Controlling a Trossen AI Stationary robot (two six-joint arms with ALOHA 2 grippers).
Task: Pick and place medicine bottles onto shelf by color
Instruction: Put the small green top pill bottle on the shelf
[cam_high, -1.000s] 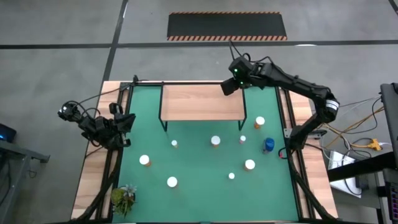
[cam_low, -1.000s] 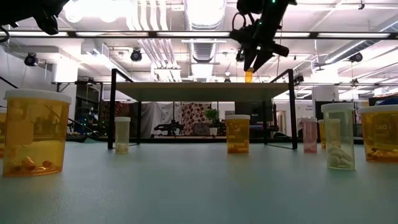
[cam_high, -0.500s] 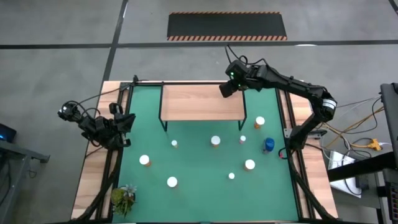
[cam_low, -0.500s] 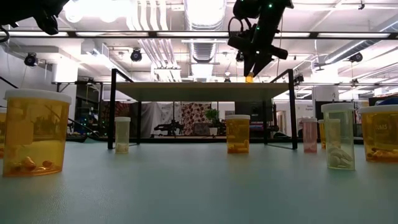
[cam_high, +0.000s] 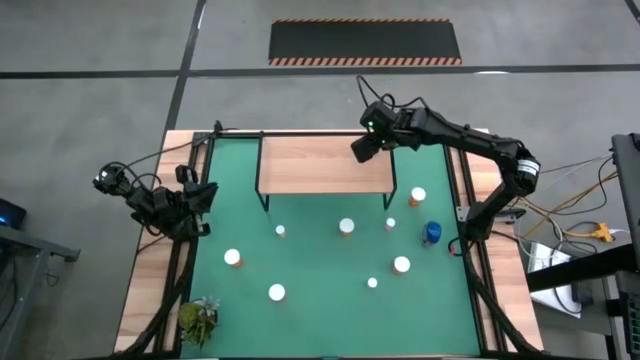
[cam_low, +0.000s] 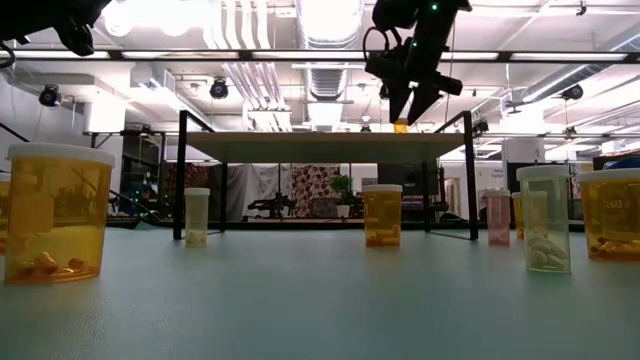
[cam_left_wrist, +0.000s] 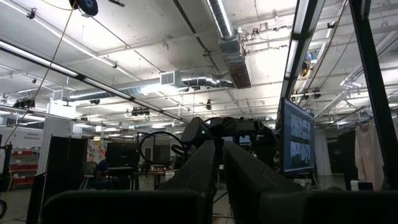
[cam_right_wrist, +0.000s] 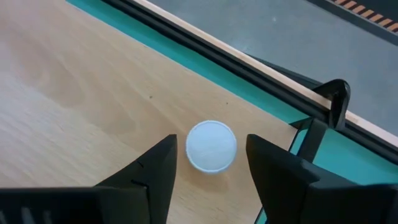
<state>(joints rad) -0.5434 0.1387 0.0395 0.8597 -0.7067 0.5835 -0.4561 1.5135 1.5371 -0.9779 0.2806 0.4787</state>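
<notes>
Right end effector (cam_right_wrist: 210, 163) is hovering over the low light-wood shelf on black metal legs (cam_high: 310, 165), fingers spread apart around a small white-capped orange medicine bottle (cam_right_wrist: 211, 145) standing near the shelf's right back corner. Left end effector (cam_high: 205, 193) is waiting at the green-matted counter's (cam_high: 320, 300) left edge, fingers pressed together.

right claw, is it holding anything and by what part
Nothing is held: the right claw is open over the shelf, its fingers apart from the white-capped bottle standing there between them.
</notes>
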